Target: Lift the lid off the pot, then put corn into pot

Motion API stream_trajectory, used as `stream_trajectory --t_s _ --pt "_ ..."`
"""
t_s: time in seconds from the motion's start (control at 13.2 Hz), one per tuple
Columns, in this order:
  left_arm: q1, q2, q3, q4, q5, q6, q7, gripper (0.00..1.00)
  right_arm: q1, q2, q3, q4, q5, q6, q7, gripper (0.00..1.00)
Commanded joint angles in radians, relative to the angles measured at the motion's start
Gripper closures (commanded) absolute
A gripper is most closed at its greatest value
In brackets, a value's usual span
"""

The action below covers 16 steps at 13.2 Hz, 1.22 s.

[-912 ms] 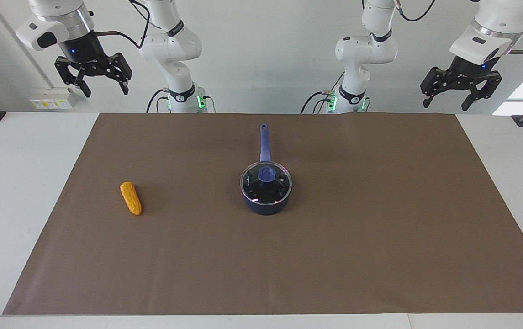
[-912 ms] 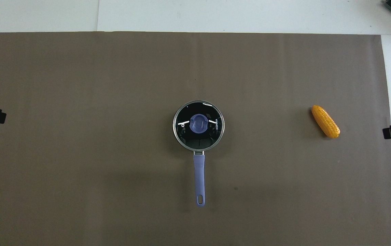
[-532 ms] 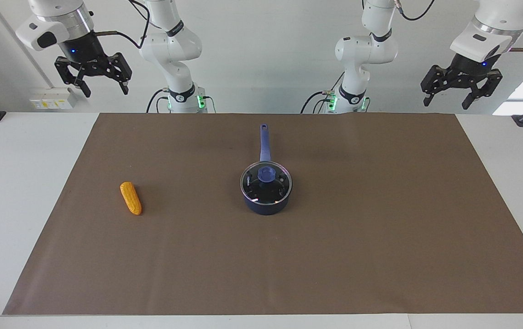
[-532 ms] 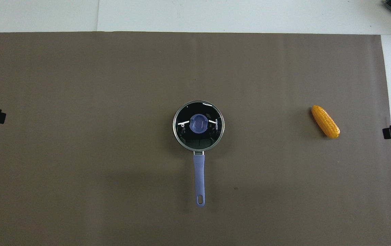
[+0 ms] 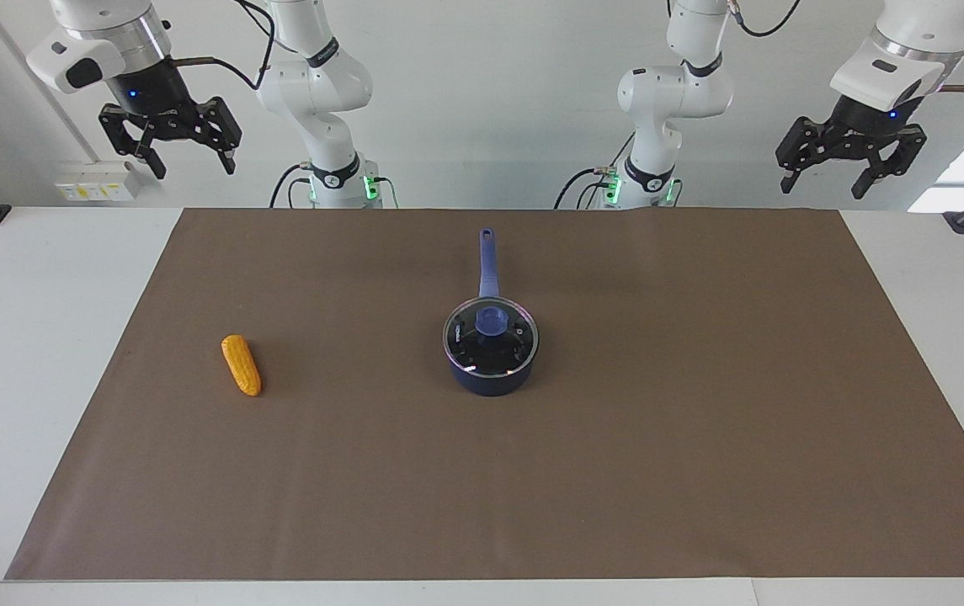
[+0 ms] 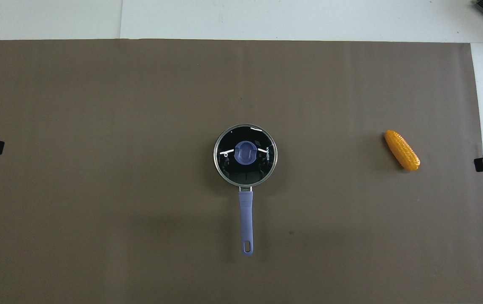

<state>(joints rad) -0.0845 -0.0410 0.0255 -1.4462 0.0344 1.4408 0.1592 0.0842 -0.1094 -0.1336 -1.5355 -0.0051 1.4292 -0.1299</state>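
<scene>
Closest to the robots I see both arms parked high at their own end of the table [image 5: 44, 353], each off its own corner of the brown mat [image 5: 700, 421]. The left gripper [image 5: 824, 174] hangs in the air above the left arm's end, jaws spread wide with nothing between them. The right gripper [image 5: 187, 162] hangs the same way above the right arm's end, jaws wide apart and empty. From overhead I get only a dark tip of each at the picture's edges.

Next on the mat comes the pot [image 5: 490, 380], a small navy saucepan standing upright about midway between the two ends. Its long blue handle [image 6: 246, 223] points straight back toward the robots, so the bowl sits farther out than the handle. The lid [image 6: 245, 156] is on the pot, seated level on its rim, clear glass with a thin metal edge and a blue knob [image 5: 492, 321] at the centre. Through the glass the inside looks black.

The corn [image 6: 402, 150] lies flat on the mat toward the right arm's end, well apart from the pot and near the mat's edge. It lies slantwise, and its farthest tip reaches about as far out as the pot. Nothing touches it.
</scene>
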Motion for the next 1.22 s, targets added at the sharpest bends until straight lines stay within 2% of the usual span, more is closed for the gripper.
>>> stream_trajectory --t_s 0.0,0.46,0.53,0.68,0.91,1.14 --pt "0.012 -0.017 -0.004 -0.014 0.009 -0.014 -0.050 0.00 -0.006 0.002 0.005 0.014 0.017 -0.018 -0.017 0.00" --pt "0.009 -0.045 -0.004 -0.052 -0.005 -0.013 -0.067 0.00 -0.027 0.001 -0.011 0.011 -0.001 -0.026 -0.014 0.00" --pt "0.009 -0.046 -0.004 -0.056 -0.007 -0.013 -0.067 0.00 -0.027 -0.016 -0.011 -0.024 -0.004 -0.007 -0.020 0.00" --pt "0.009 -0.045 -0.004 -0.056 -0.007 -0.007 -0.067 0.00 -0.031 -0.048 -0.011 -0.159 -0.004 0.116 -0.037 0.00" --pt "0.008 -0.045 -0.006 -0.056 -0.008 -0.010 -0.066 0.00 -0.032 -0.029 -0.011 -0.314 -0.029 0.339 -0.094 0.00" --pt "0.003 -0.045 -0.007 -0.056 -0.008 -0.007 -0.067 0.00 -0.044 0.075 -0.011 -0.341 -0.029 0.480 -0.172 0.00"
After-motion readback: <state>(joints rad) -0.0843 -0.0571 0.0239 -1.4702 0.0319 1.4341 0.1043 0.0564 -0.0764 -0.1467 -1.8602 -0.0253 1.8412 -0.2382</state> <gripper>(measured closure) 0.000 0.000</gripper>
